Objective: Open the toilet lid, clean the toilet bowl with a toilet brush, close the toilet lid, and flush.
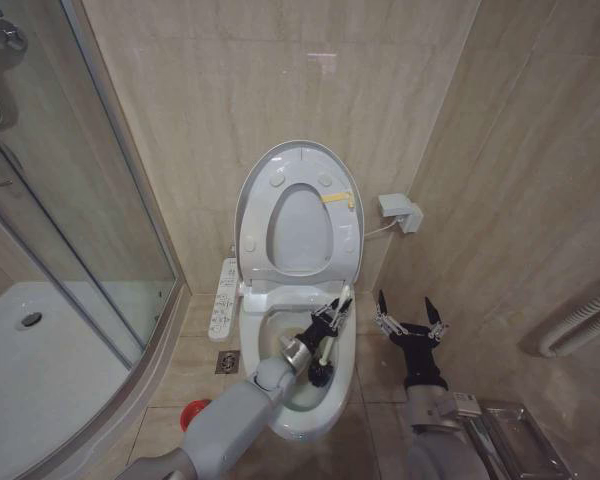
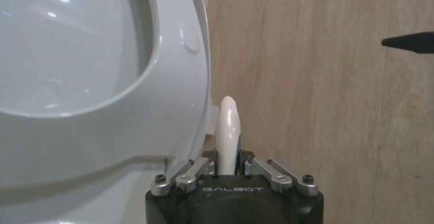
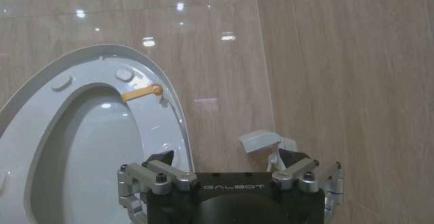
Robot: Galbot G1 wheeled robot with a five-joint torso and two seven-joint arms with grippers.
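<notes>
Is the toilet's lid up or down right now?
Up. The toilet lid stands raised against the wall, its underside facing out, the toilet bowl exposed below.

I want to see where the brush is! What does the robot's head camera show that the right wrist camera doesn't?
Head camera alone: the left tool shut on the toilet brush, bristles down in the toilet bowl, plus the red holder and shower tray. Right wrist camera alone: nothing extra. Both: the raised toilet lid, the wall socket, the open right tool.
</notes>
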